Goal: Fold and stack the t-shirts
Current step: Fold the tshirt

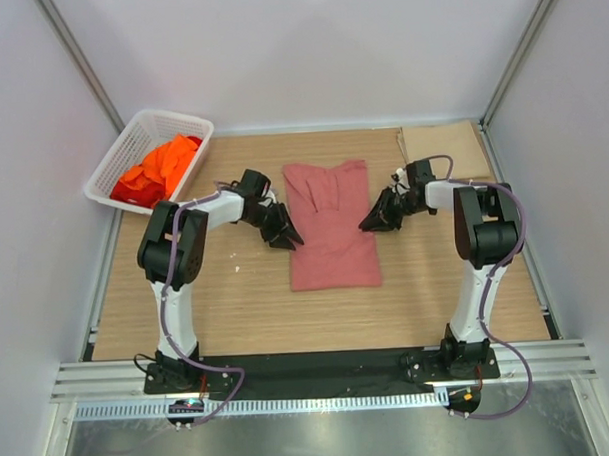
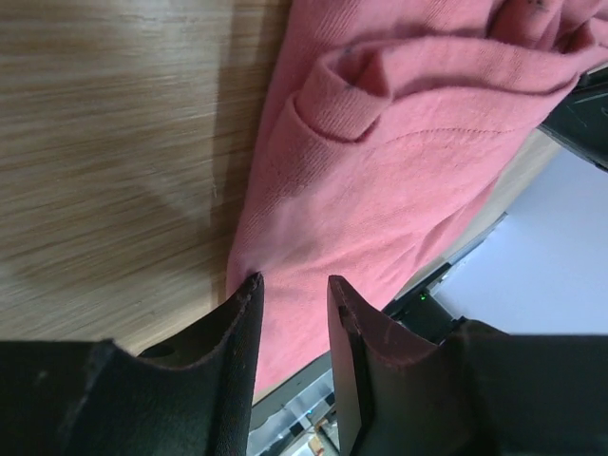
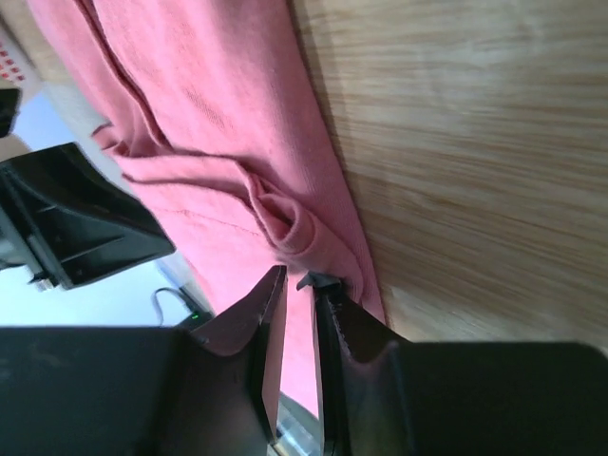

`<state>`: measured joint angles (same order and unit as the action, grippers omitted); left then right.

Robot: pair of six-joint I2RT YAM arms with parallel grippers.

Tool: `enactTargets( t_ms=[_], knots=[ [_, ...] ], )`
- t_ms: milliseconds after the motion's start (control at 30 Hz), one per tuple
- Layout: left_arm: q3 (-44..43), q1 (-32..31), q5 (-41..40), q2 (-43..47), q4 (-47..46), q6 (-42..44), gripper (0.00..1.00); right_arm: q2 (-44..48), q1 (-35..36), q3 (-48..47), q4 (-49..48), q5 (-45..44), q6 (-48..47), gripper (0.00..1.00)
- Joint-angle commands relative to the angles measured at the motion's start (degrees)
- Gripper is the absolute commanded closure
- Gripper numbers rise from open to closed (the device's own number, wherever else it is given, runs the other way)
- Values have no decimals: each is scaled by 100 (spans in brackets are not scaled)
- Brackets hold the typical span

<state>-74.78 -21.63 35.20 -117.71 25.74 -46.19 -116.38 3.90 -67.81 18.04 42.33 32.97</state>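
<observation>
Top external | salmon-pink t-shirt (image 1: 332,227) folded lengthwise, wrinkled | left fingers (image 2: 242,328) apart | right fingers (image 3: 266,332) slightly apart

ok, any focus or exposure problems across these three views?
Top external: even, diffuse light, sharp, only faint shadows on the table. Left wrist: pink t-shirt crisp, left gripper dark and underexposed, background at lower right blown out. Right wrist: t-shirt weave sharp, wood grain looks soft, white background at left overexposed.

One pink t-shirt (image 1: 330,227); one white basket (image 1: 149,131) (orange-red shirts (image 1: 162,168) inside, number unclear); arms two: left arm (image 1: 173,248), right arm (image 1: 485,232).
</observation>
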Motion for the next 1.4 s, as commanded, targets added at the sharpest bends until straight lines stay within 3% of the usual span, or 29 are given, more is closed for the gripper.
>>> enactTargets(
  t_ms=[0, 133, 300, 433, 567, 833, 1000, 1133, 1233, 1367],
  knots=[
    [-88, 9, -347, -77, 79, 488, 65, 185, 23, -302, 725, -1258, -791, 76],
    [-238, 1, -514, 151, 493, 708, 64, 501, 225, -1014, 2052, -2262, -1495, 74],
    [-20, -122, -514, 1002, 608, 480, 56, 1248, 514, -1165, 2520, -2203, -1321, 70],
    [288, -376, -453, 1382, 494, 243, 52, 1679, 875, -158, 2065, -1292, -855, 67],
    [683, -562, -330, 1374, 213, 32, 54, 1873, 963, 996, 915, -727, -318, 66],
    [1747, -571, -645, 1058, -288, 102, 62, 1907, 665, 2165, 893, -1068, -686, 68],
    [2432, -614, -795, 1592, -184, 58, 64, 2540, 690, 2211, 1517, -1420, -871, 68],
    [2328, -799, -866, 2339, 142, -64, 60, 2980, 1207, 1685, 1773, -1289, -679, 68],
    [1952, -1080, -848, 2578, 204, -284, 59, 2946, 1613, 1569, 1397, -956, -109, 68],
    [1441, -1370, -778, 2271, 169, -408, 59, 2542, 1982, 1797, 201, -428, 631, 70]
  ],
)
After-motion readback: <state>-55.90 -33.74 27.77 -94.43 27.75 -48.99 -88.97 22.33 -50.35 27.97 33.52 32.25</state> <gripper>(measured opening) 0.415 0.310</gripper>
